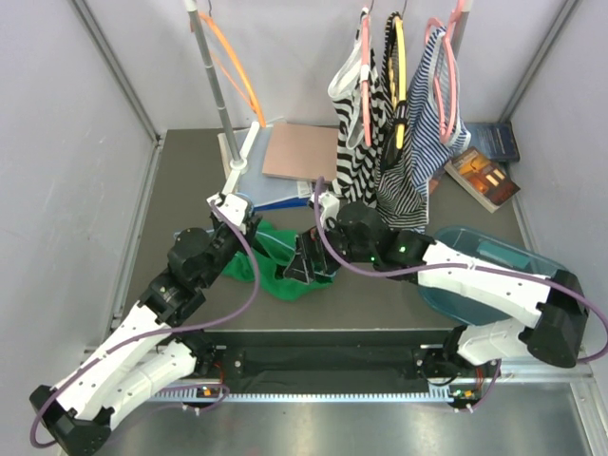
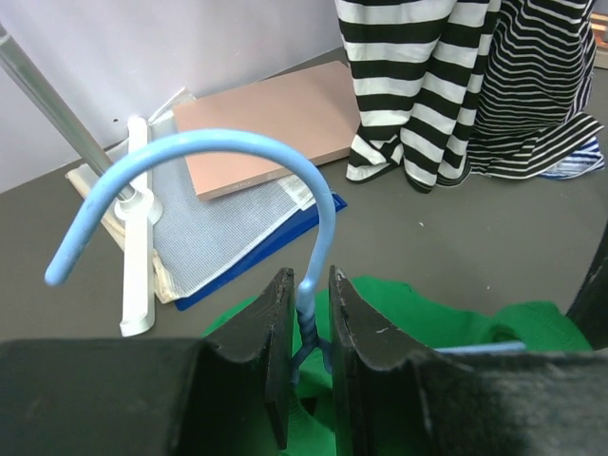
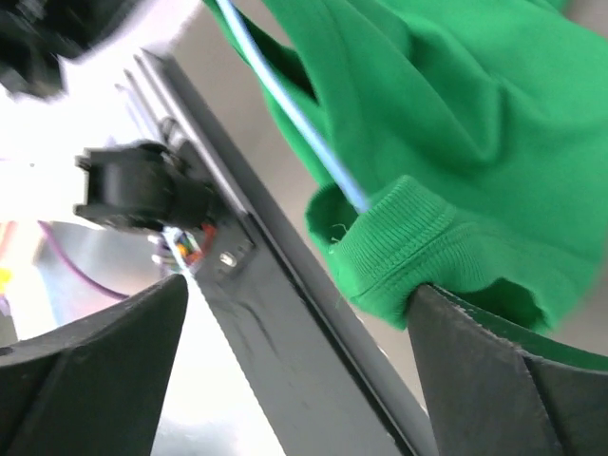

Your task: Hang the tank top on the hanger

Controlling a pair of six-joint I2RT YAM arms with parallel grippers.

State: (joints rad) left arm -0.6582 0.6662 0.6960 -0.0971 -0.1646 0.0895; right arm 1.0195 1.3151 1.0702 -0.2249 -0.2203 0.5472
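Observation:
The bright-green tank top [image 1: 282,269] lies crumpled on the dark table between my two grippers. The thin light-blue hanger [image 2: 237,147] is partly inside it, with its hook sticking up. My left gripper [image 2: 312,294] is shut on the hanger's twisted neck just below the hook; in the top view it [image 1: 249,237] sits at the top's left edge. My right gripper [image 3: 299,285] is open wide at the top's right side [image 1: 306,262]. One of its fingers [image 3: 494,380] touches a ribbed green strap hem [image 3: 399,237], where the blue wire [image 3: 294,114] enters the fabric.
Black-and-white and blue-and-white striped tops [image 1: 394,142] hang on pink hangers at the back. An orange hanger [image 1: 237,66] hangs on the rack pole [image 1: 214,85]. A brown board [image 1: 299,152] on a blue folder, books [image 1: 484,176] and a blue bin [image 1: 494,256] also stand there.

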